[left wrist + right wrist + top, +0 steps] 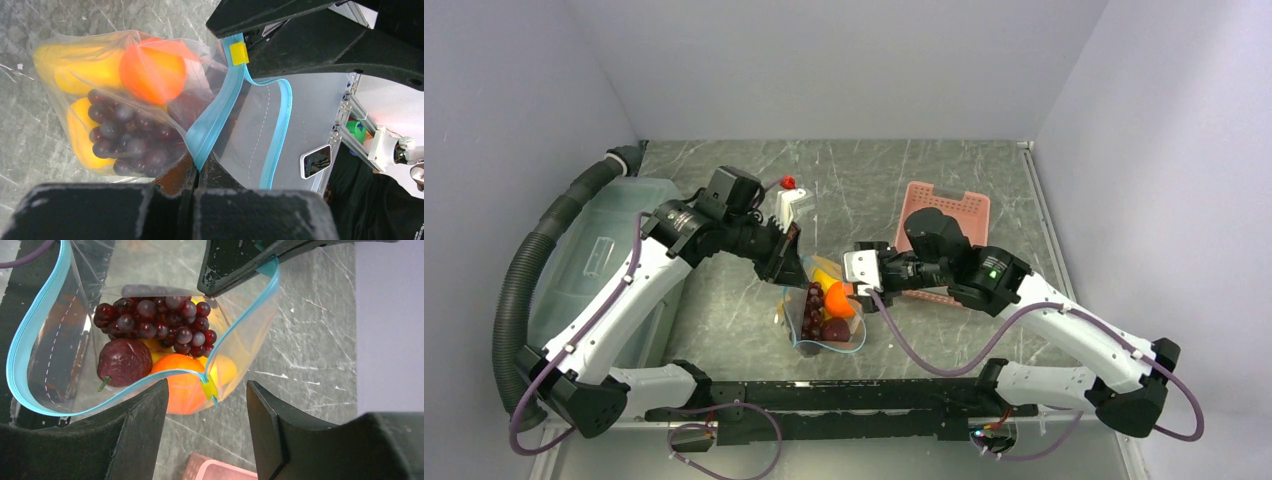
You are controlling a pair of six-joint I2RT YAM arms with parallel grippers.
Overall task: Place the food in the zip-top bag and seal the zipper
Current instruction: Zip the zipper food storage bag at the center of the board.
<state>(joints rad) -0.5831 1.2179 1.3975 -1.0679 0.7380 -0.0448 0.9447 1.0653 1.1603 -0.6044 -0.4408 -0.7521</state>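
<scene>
The clear zip-top bag (829,325) hangs over the table between both arms with its mouth gaping. Inside lies the food: purple grapes (155,317), a dark round fruit (125,360), an orange ball (182,380) and yellow pieces (80,70). My left gripper (200,172) is shut on the teal zipper (215,115) at one end of the mouth. My right gripper (206,395) stands open at the other end. The zipper's small yellow slider (207,388) sits between its fingers (145,415), touching neither.
A pink perforated basket (949,205) stands behind the right arm, its corner also under the right gripper (215,470). A translucent lidded bin (594,250) and a ribbed grey hose (529,270) fill the left side. Grey walls close the table in.
</scene>
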